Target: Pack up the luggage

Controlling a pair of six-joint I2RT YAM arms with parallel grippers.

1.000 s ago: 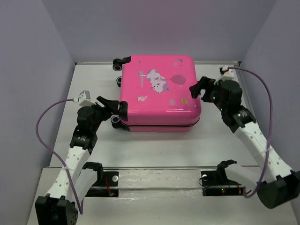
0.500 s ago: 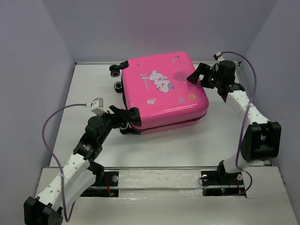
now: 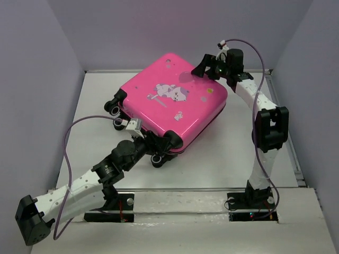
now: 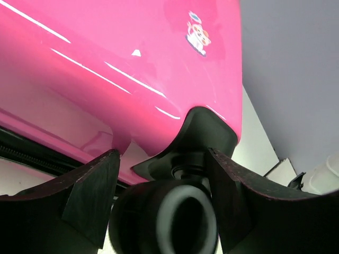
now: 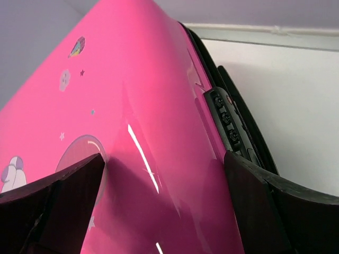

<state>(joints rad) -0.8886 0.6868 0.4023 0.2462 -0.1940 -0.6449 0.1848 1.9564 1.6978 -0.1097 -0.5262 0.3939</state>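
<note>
1. The small hot-pink hard-shell suitcase [image 3: 169, 103] with the cartoon-animal print lies flat and shut on the far half of the white counter [image 3: 233, 153], one wheeled corner pointing at the near edge.
2. A second ago it sat square to the counter's edges. It has since swung round to a diagonal, with the lid shut throughout. This reads as repositioning, so the packing itself has probably not begun.
3. The left gripper [image 3: 159, 149] is at that near corner, closed around a black caster wheel [image 4: 169, 217]. The wrist view shows the wheel filling the gap between its fingers.
4. The right gripper [image 3: 204, 66] has travelled to the suitcase's far-right edge. Its jaws are spread wide over the pink shell, beside the black combination lock [image 5: 228, 124], and grip nothing.
5. Count: one suitcase and two grippers. Black wheels show at its left and near corners. Nothing to pack is in view.
</note>
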